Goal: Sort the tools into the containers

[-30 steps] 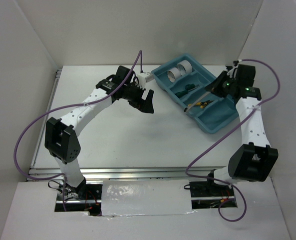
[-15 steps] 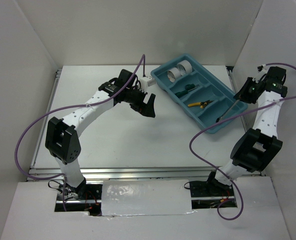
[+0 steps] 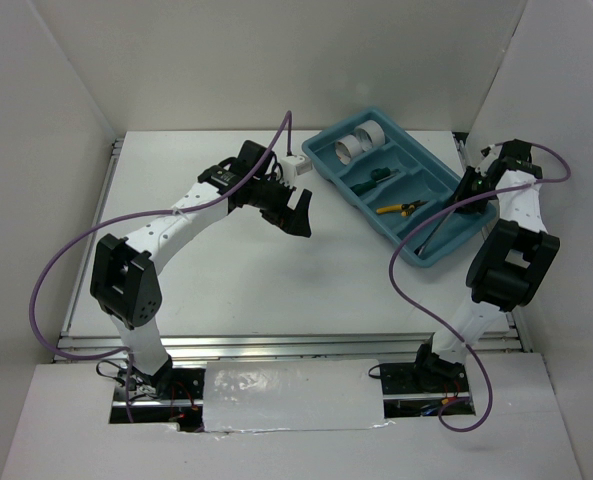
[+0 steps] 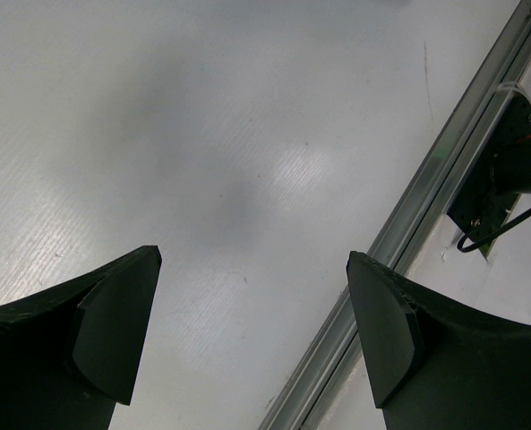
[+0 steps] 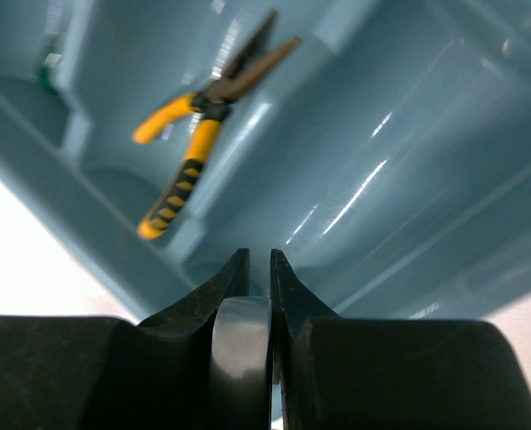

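The silver wrench (image 5: 244,358) shows only as a grey sliver pinched by the closed right gripper (image 5: 258,255), its length hidden from the wrist camera. Just ahead, the yellow-handled pliers (image 5: 189,161) lie in a compartment of the teal tray (image 5: 408,134). Seen from above, that gripper hangs at the tray's right edge, close to the side wall (image 3: 566,120). Tape rolls (image 3: 354,150) and green screwdrivers (image 3: 376,178) fill farther compartments. The left gripper (image 4: 253,257), jaws spread wide, hovers over the table (image 4: 247,107) beside a rail (image 4: 408,224).

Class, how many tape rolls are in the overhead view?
2. A white tape roll and a greyish tape roll, side by side in the far compartment of the teal tray.
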Robot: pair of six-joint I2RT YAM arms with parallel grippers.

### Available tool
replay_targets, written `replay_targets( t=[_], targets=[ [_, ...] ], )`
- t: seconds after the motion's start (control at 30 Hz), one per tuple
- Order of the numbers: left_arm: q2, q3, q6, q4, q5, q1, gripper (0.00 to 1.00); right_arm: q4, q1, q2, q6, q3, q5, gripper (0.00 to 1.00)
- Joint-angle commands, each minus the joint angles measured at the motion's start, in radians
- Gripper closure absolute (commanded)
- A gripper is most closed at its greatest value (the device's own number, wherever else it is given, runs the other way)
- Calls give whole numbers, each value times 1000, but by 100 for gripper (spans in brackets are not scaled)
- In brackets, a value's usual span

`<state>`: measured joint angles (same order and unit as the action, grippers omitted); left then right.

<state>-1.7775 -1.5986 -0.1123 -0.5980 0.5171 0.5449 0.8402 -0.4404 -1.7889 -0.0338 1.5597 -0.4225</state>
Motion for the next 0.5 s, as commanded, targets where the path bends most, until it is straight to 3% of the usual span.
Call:
replay_targets(
  t=[0.0,0.03,0.13,0.17,0.4,0.47],
  targets=[
    [36,-9,-7,23,6,3,1,0,8,-52,-47,63,11,96],
    [35,-12,-7,21,3,1,1,5,12,-58,-54,63,28,92],
    [30,-17,-7,18,9,0,1,8,42,-61,-48,53,115,67],
    [29,-18,-7,18,9,-2,1,2,51,-55,-48,50,137,48],
    [36,-21,-18,21,-34,-7,1,11,107,-29,-52,59,361,16],
    [46,-17,-27,27,-63,-10,1,11,121,-6,-52,59,419,13]
  ],
)
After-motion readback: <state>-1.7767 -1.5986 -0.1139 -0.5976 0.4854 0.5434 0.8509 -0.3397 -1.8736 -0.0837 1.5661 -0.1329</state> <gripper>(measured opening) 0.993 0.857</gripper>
